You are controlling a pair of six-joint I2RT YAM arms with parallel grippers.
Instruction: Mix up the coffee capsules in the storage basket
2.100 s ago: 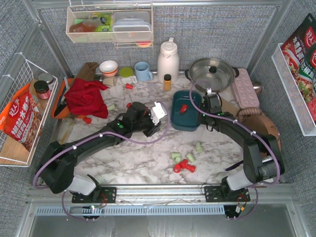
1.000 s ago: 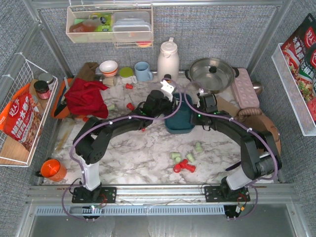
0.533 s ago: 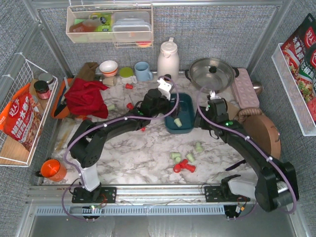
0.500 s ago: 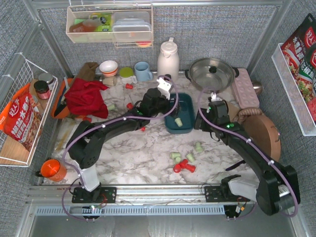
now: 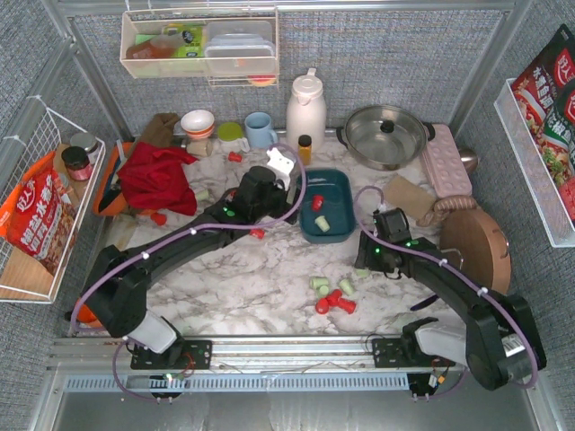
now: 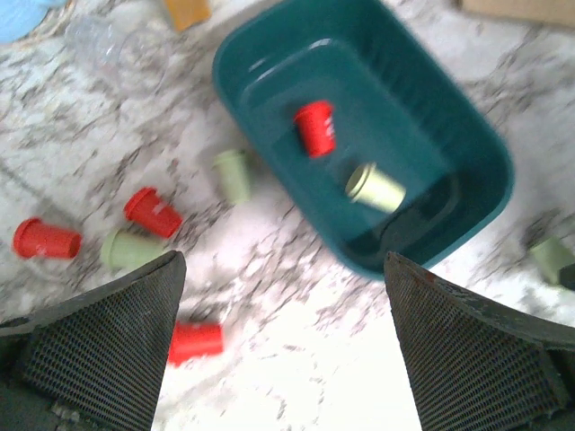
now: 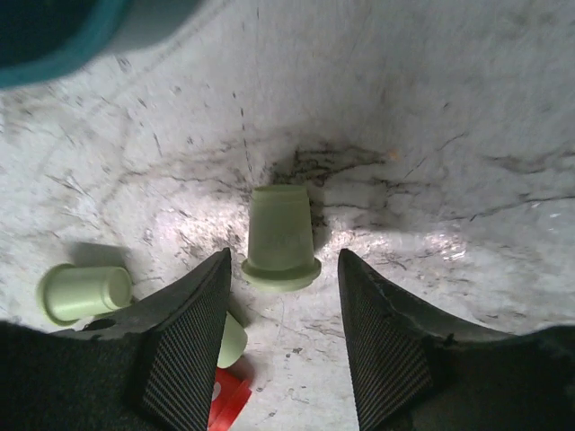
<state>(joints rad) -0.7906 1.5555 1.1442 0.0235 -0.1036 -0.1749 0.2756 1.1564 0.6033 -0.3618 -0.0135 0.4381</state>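
The storage basket (image 5: pixel 340 199) sits just right of centre in the top view, on the marble table (image 5: pixel 269 269); inside it lie one red capsule (image 6: pixel 314 127) and one pale green capsule (image 6: pixel 375 187); the left gripper (image 6: pixel 281 260) hangs to the basket's left, fingers spread wide, holding nothing; the right gripper (image 7: pixel 283 260) is low over the table below the basket, fingers parted either side of a third capsule (image 7: pixel 280 238), green, not touching it; more coffee capsules (image 5: pixel 334 299) lie loose at lower centre

Teal storage basket (image 5: pixel 340 205) holds red capsule (image 5: pixel 317 202), green capsule (image 5: pixel 322 224); loose capsules (image 5: pixel 334 299) outside.
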